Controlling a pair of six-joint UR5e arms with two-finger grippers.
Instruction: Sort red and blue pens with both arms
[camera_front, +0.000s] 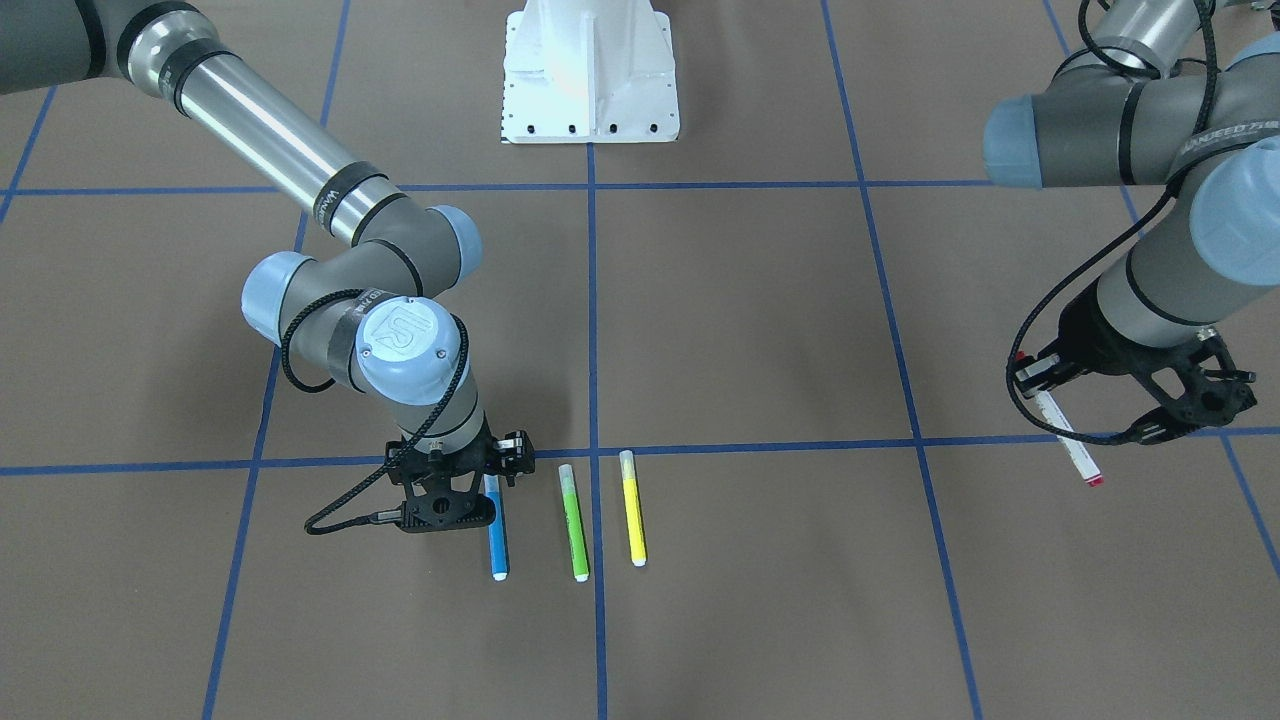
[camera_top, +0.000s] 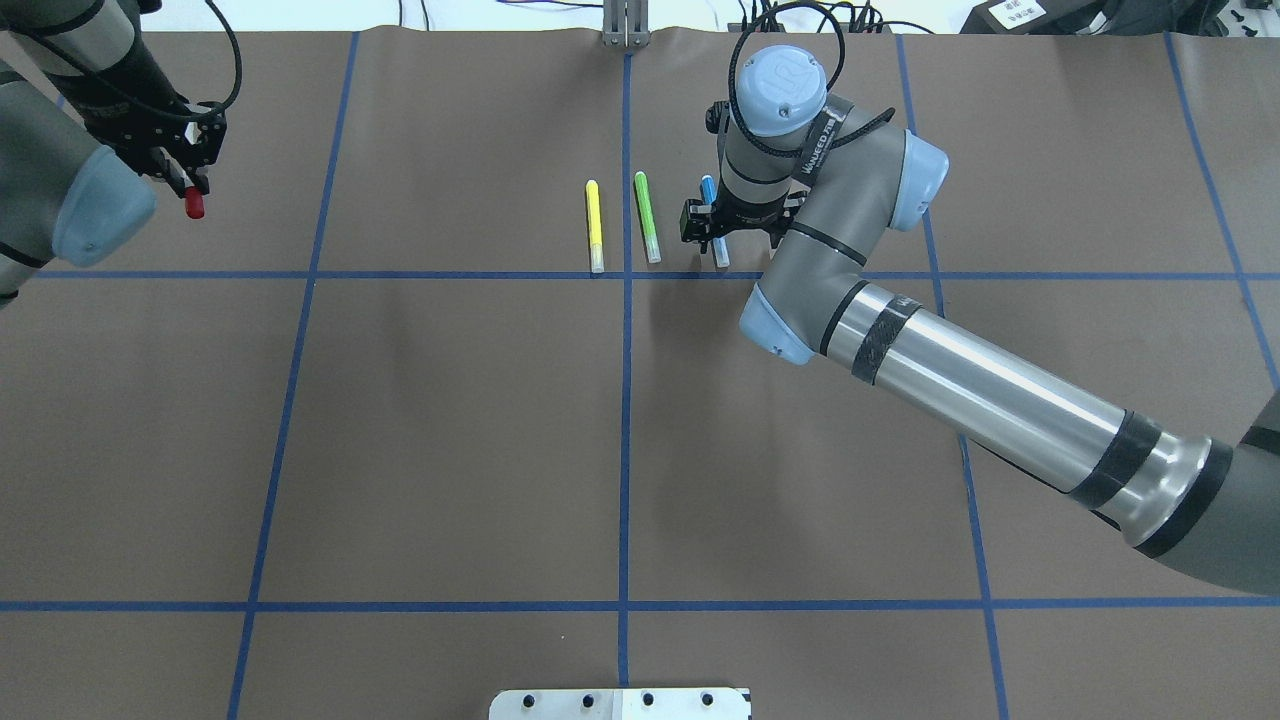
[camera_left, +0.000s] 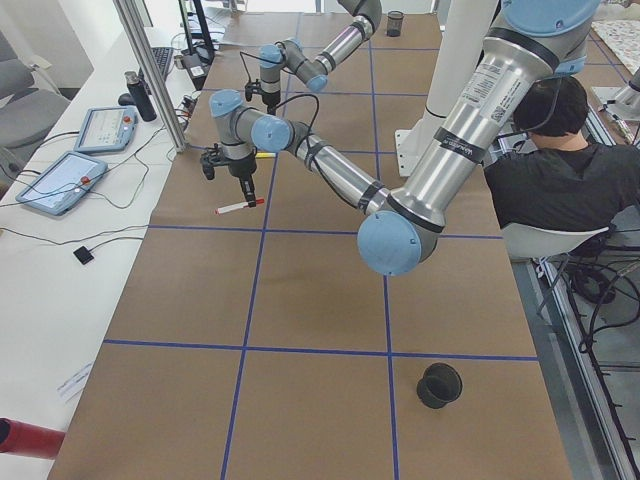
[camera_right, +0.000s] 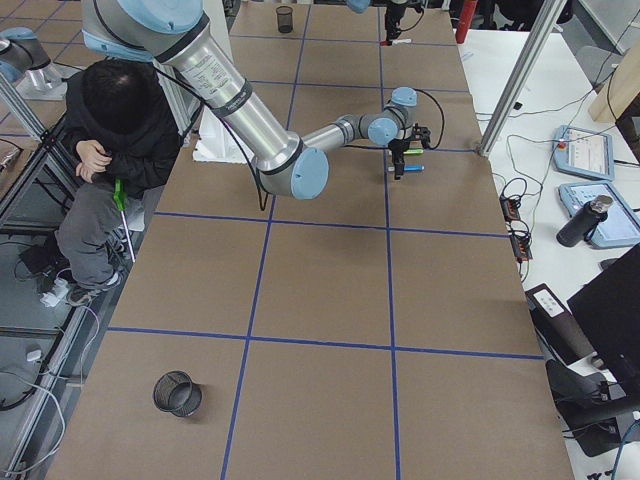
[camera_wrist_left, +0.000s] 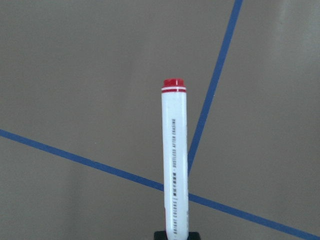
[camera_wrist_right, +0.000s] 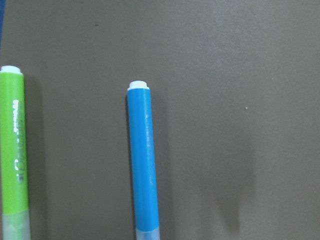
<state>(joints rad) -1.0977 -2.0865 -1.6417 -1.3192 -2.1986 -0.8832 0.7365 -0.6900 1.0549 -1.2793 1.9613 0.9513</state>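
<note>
The red pen (camera_front: 1070, 440) is gripped at one end by the left claw (camera_front: 1040, 380), which is clenched on its white barrel. It is kept well apart from the other pens, toward the left end of the counter (camera_front: 760, 320). The blue pen (camera_front: 497, 540) is laid flat on the counter, just beside the green marker (camera_front: 574, 525), with the yellow marker (camera_front: 633, 510) beyond, all three parallel. The right claw (camera_front: 490, 478) is positioned over the blue pen's clear-cap end; it is wide open.

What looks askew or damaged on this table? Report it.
Nothing stands out. The blue marker, green marker and yellow marker lie neatly parallel, caps on; the left gripper holds the red-capped pen, intact.
</note>
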